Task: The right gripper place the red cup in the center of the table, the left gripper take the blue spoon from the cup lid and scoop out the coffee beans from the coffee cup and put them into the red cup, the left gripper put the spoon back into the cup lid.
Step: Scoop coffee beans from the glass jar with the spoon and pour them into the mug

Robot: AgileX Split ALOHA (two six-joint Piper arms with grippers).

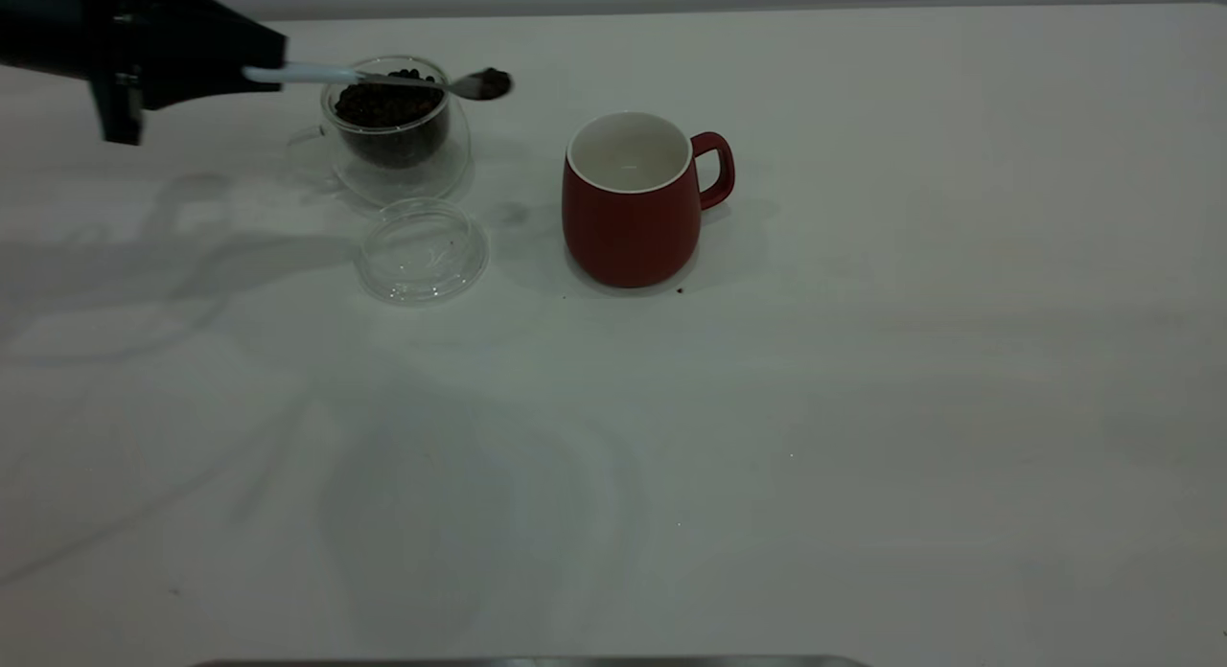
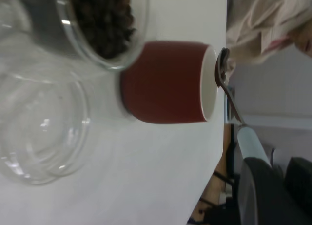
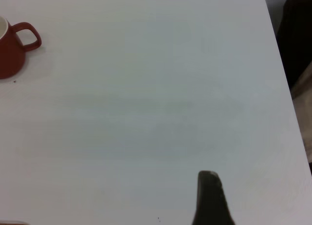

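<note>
Spoon (image 1: 383, 77), light, slippery, level with beans (image 1: 493, 80) loose in its bowl, hangs between coffee cup (image 1: 395, 130) and red cup (image 1: 631, 202); left gripper (image 1: 251, 73) pinches its handle end. You keep it flat. Right gripper's (image 3: 210, 198) spread: open.

Left gripper (image 1: 259, 73) clamped, raised at far left

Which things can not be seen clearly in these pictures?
- Left arm: exterior view, mostly cut off by the frame edge.
- Right gripper: right wrist view shows one dark finger tip; it is open.
- Blue spoon load: too small to count beans.
- Red cup bottom: hidden by its wall.
</note>
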